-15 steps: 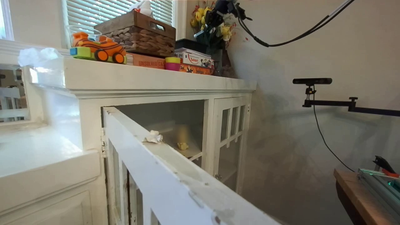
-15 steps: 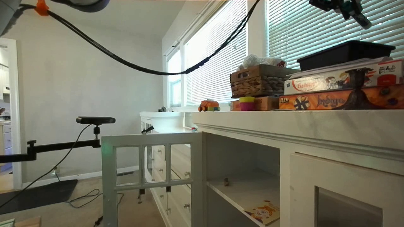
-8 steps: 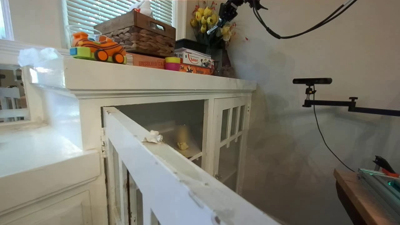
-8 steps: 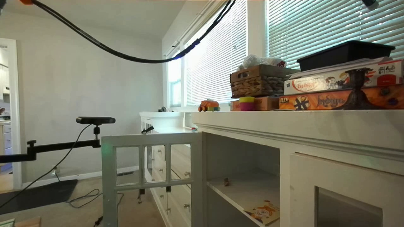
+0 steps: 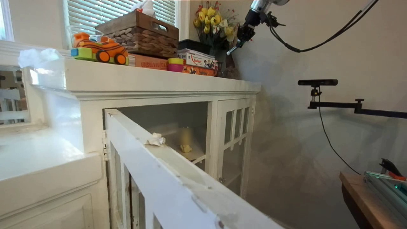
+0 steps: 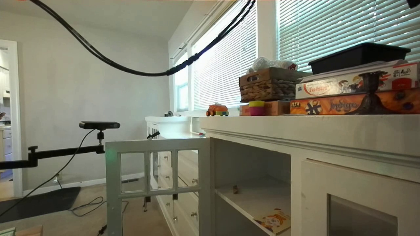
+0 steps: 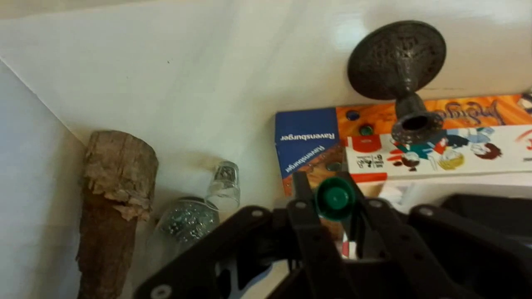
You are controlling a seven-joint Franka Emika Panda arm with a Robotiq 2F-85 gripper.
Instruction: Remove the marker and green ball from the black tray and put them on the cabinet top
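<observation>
My gripper (image 5: pixel 240 41) is shut on a marker (image 5: pixel 232 50) and holds it in the air beyond the boxes, above the right end of the cabinet top (image 5: pixel 159 76). In the wrist view the marker's green end (image 7: pixel 335 198) shows between the two fingers (image 7: pixel 323 182). The black tray (image 6: pixel 361 58) sits on stacked game boxes; it also shows in an exterior view (image 5: pixel 194 46), and a dark part of it is at the right of the wrist view (image 7: pixel 490 214). The tray's inside is hidden, and the green ball is not visible. The cabinet top fills the wrist view's upper part (image 7: pixel 187 70).
A dark metal candlestick (image 7: pixel 397 62) stands before the game boxes (image 7: pixel 307 137). A small glass (image 7: pixel 224 185), a glass vase (image 7: pixel 187 224) and a bark-covered log (image 7: pixel 118 178) are at the left of the wrist view. The wicker basket (image 5: pixel 143 35) and flowers (image 5: pixel 213 20) stand behind.
The gripper has moved with the marker, right and down in an exterior view, away from the flowers. In an exterior view it has moved almost out of the top right corner. The cable swung along.
</observation>
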